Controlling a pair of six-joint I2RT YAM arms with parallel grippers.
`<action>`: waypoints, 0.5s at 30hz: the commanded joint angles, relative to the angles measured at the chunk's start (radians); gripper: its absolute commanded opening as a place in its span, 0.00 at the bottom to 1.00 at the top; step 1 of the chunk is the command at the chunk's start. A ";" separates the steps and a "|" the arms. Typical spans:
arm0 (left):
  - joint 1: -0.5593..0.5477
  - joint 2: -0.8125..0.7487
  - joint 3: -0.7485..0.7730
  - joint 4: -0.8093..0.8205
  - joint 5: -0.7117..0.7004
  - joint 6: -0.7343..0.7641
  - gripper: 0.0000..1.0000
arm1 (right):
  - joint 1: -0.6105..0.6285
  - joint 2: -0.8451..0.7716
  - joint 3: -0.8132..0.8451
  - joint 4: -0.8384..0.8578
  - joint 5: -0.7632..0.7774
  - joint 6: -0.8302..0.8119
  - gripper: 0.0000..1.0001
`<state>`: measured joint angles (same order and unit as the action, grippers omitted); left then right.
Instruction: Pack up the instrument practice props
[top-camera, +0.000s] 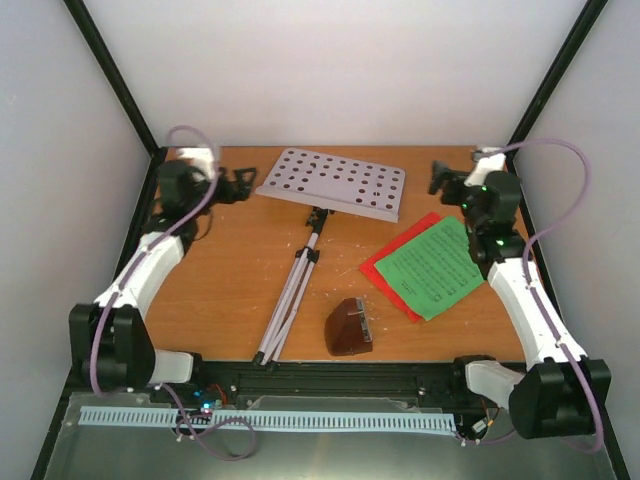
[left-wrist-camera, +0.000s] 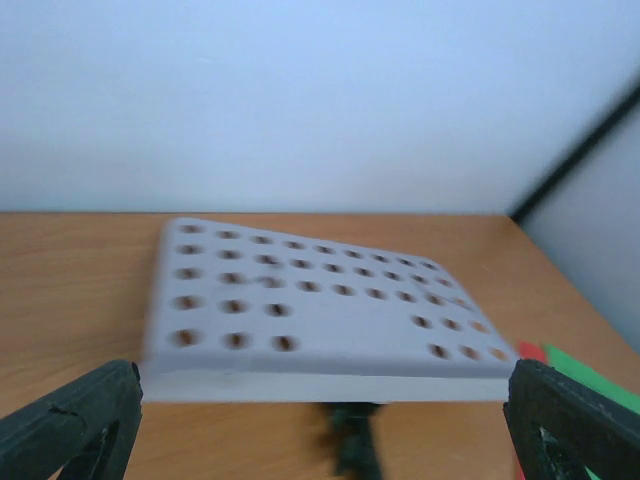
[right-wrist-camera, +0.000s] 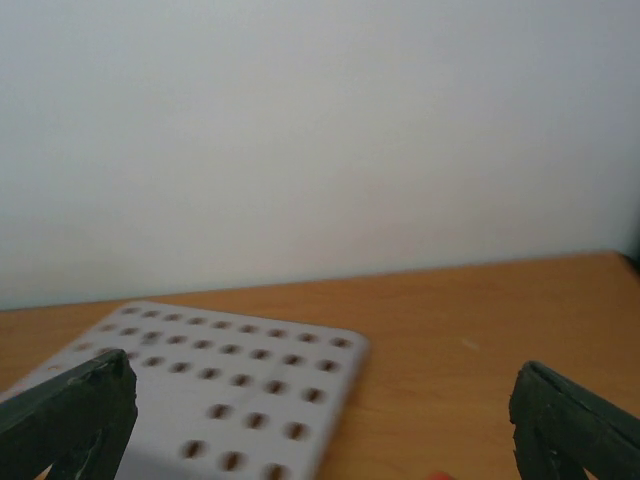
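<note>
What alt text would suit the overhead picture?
A white tripod music stand with a perforated plate lies on an orange wooden table, beside green and red music sheets and a dark brown pyramid metronome. The left hand and right hand hover open by the plate's ends.

The scene is lit brightly and evenly, and only faint shadows are cast on the table (top-camera: 230, 270). Both wrist views are blurred; the perforated plate (left-wrist-camera: 320, 310) is rendered soft, its holes smeared sideways.
</note>
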<state>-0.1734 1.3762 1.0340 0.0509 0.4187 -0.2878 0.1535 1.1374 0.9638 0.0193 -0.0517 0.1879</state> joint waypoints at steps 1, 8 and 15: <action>0.244 -0.131 -0.153 0.094 0.071 -0.097 1.00 | -0.197 -0.067 -0.130 0.010 -0.031 0.072 1.00; 0.563 -0.251 -0.526 0.406 0.004 -0.239 1.00 | -0.274 -0.169 -0.544 0.497 0.165 -0.046 1.00; 0.591 -0.176 -0.752 0.717 -0.261 -0.069 0.99 | -0.274 -0.046 -0.713 0.806 0.132 -0.086 0.98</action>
<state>0.4164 1.1645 0.3458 0.4839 0.2932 -0.4496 -0.1173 1.0306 0.2932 0.5411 0.0761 0.1486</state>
